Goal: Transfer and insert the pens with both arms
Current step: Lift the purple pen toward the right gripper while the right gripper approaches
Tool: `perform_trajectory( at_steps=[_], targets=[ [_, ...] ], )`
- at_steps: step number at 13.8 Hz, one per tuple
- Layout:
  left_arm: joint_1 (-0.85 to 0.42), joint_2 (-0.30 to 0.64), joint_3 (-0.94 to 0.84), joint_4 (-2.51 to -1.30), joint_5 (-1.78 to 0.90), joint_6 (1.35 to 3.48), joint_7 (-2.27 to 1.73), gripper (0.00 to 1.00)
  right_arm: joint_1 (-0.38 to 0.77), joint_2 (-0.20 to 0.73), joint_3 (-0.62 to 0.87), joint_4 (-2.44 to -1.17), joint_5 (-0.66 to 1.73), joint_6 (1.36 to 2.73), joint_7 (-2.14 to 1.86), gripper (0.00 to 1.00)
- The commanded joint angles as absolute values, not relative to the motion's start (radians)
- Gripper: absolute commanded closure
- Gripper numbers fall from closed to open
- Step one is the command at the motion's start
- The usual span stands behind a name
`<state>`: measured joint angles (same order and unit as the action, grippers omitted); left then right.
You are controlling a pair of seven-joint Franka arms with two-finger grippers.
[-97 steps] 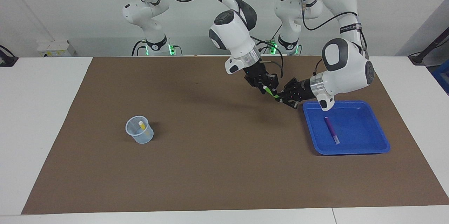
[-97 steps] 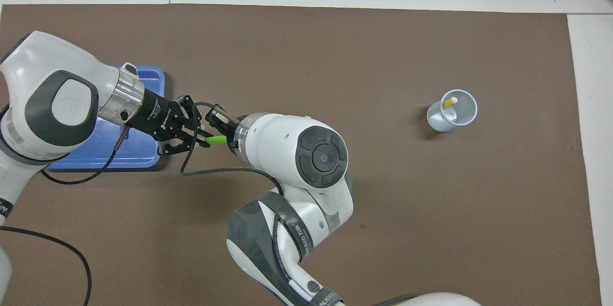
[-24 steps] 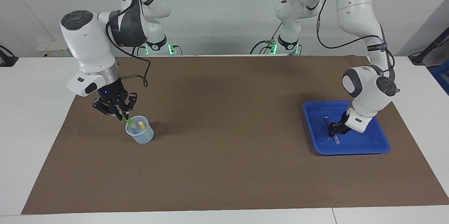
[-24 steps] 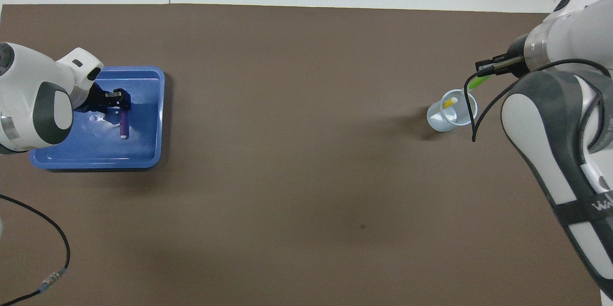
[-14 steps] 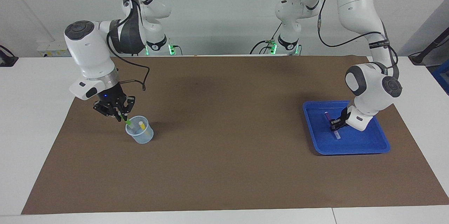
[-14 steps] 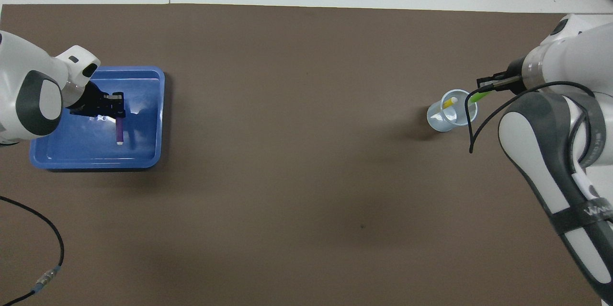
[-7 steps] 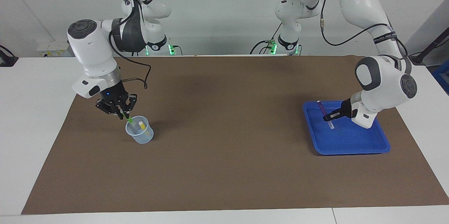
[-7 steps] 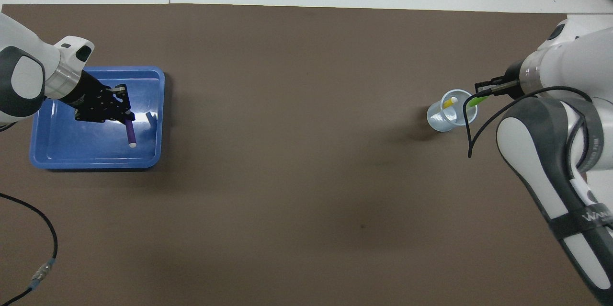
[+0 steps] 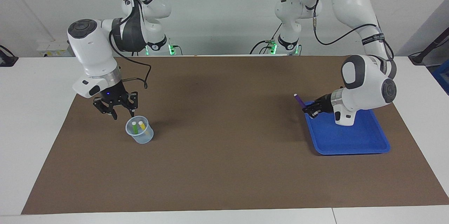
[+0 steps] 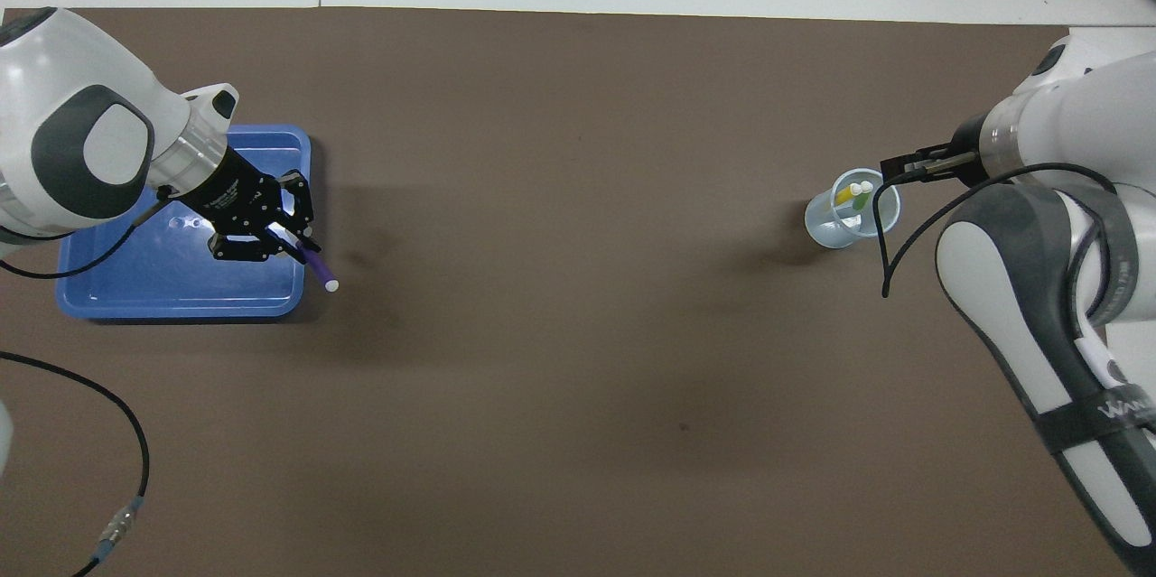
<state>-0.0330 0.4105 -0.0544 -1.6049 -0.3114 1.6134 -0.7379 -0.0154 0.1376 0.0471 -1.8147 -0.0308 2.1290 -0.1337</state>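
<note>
My right gripper [image 9: 122, 113] is open and empty, just above the clear plastic cup [image 9: 140, 137], at the cup's side nearer the robots; part of it shows in the overhead view [image 10: 903, 168]. The green pen [image 9: 134, 127] and the yellow pen [image 9: 141, 126] stand in the cup [image 10: 829, 227], pale caps up. My left gripper [image 9: 309, 109] is shut on the purple pen [image 9: 299, 100], held in the air over the blue tray's [image 9: 350, 140] edge toward the table's middle. From overhead the purple pen [image 10: 317, 270] sticks out past the tray [image 10: 163, 288] from the left gripper [image 10: 291, 243].
A brown mat [image 9: 224, 154] covers the white table. My two arms' bases with green lights [image 9: 156, 43] [image 9: 287, 41] stand at the robots' end. A black cable [image 10: 99, 396] trails over the mat near the left arm's base.
The right gripper opened and the green pen dropped into the cup. The left gripper lifted the purple pen out of the tray and swung it toward the table's middle.
</note>
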Motion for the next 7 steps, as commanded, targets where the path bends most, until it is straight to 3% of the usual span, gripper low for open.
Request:
perform_trajectory(
  at_steps=[1, 7],
  targets=[
    [-0.090, 0.353, -0.043, -1.654, -0.330, 1.600, -0.863, 1.00, -0.021, 0.114, 0.054, -1.841, -0.038, 2.146, -0.141, 0.00],
    [-0.216, 0.311, -0.043, -1.709, -0.422, 1.615, -1.104, 1.00, 0.007, 0.106, 0.077, -1.836, -0.029, 2.138, 0.007, 0.00]
  ],
)
